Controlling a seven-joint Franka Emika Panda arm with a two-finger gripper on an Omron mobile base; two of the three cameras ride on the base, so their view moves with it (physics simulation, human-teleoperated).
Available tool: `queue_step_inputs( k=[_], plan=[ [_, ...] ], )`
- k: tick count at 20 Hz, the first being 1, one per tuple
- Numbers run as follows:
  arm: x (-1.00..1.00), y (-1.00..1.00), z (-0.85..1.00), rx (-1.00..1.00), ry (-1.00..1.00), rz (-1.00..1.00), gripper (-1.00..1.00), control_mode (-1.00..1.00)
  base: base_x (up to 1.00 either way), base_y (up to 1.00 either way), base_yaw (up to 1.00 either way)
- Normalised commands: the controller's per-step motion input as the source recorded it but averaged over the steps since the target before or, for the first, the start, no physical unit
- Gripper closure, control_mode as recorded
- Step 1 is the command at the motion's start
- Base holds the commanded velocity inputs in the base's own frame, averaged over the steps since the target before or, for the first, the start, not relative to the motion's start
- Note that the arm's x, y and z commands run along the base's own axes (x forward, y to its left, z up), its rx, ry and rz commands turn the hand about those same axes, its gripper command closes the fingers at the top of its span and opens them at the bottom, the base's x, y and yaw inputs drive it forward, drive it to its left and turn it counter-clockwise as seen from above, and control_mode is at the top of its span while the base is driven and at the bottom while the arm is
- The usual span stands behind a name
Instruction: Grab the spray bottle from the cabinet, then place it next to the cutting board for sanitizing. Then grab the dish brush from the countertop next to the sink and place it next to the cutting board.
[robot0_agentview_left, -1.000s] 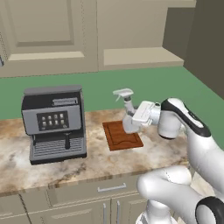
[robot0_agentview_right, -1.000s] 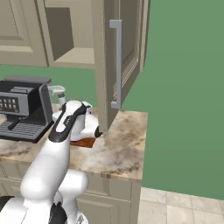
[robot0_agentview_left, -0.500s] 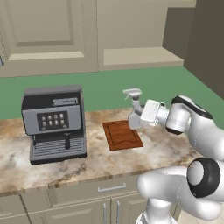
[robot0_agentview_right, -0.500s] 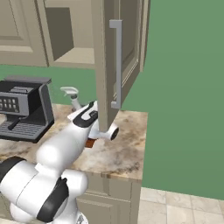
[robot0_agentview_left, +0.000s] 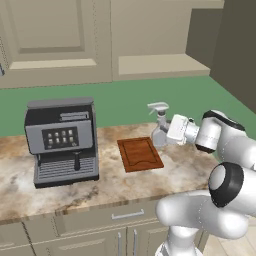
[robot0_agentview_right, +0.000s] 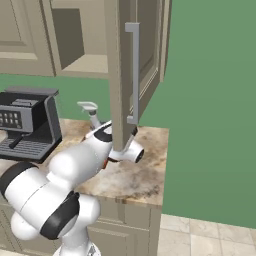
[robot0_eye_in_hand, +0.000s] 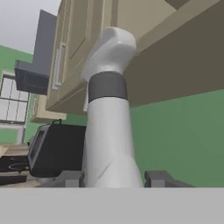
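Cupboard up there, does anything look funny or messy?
One cabinet door hangs wide open, jutting over the countertop. Nothing looks spilled or broken. The spray bottle stands upright in the end effector, beside the cutting board.

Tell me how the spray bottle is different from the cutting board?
The spray bottle is pale grey and stands tall; the cutting board is reddish-brown and lies flat. The bottle is held in the gripper; the board rests free on the countertop. Both are beside the coffee machine.

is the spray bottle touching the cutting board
Apart. The left base view shows the spray bottle held by the tool, right of the cutting board, with countertop between them.
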Motion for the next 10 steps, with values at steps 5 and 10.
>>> queue_step_inputs(
  k=[5,10],
  plan=[
    [0.12,-0.32,-0.03,-0.03,0.0,-0.17,1.0,-1.0,0.0,0.0,0.0],
    [0.03,-0.27,-0.19,-0.01,-0.09,-0.1,1.0,-1.0,0.0,0.0,0.0]
  ],
)
